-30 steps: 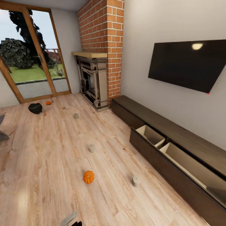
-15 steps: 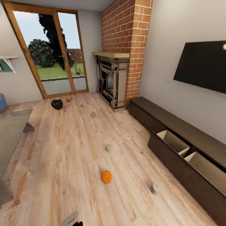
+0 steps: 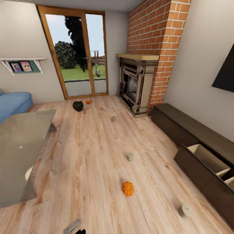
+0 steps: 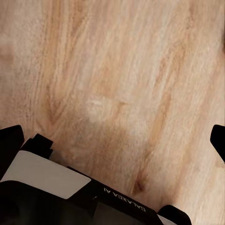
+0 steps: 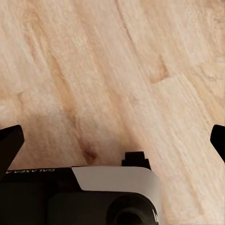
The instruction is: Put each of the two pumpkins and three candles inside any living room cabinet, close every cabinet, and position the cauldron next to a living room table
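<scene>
Living-rm floor [image 3: 81, 156], wood plank, carries all loose items. Pumpkin no. 1 [image 3: 128, 188]: orange, ribbed, on open floor ahead of the robot and a little to its right — likely the nearest pick, so right arm judged the better placed. Pumpkin no. 2 [image 3: 87, 102]: far end of floor by the glass door [image 3: 79, 53], just beside the cauldron [image 3: 77, 106], black, also on the floor. Candles, 3 off: one [image 3: 184, 210] near the cabinet's open drawer, one [image 3: 130, 157] mid-floor beyond pumpkin no. 1, one [image 3: 113, 119] further on toward the fireplace [image 3: 136, 83]. Cabinet [image 3: 195, 130]: long, low, dark wood, along the right-hand wall; drawer [image 3: 208, 159] pulled out, pale inside, nothing visible in it. Glass-top counter [image 3: 22, 143] at floor's left edge, sofa [image 3: 13, 102] behind it. Left claw [image 4: 112, 140] and right claw [image 5: 112, 136]: tips wide apart at the picture edges, bare floor between, nothing held. Room to move: broad free floor between counter and cabinet; the drawer front juts into the right side, so approach to pumpkin no. 1 wants to stay on the floor's middle.
</scene>
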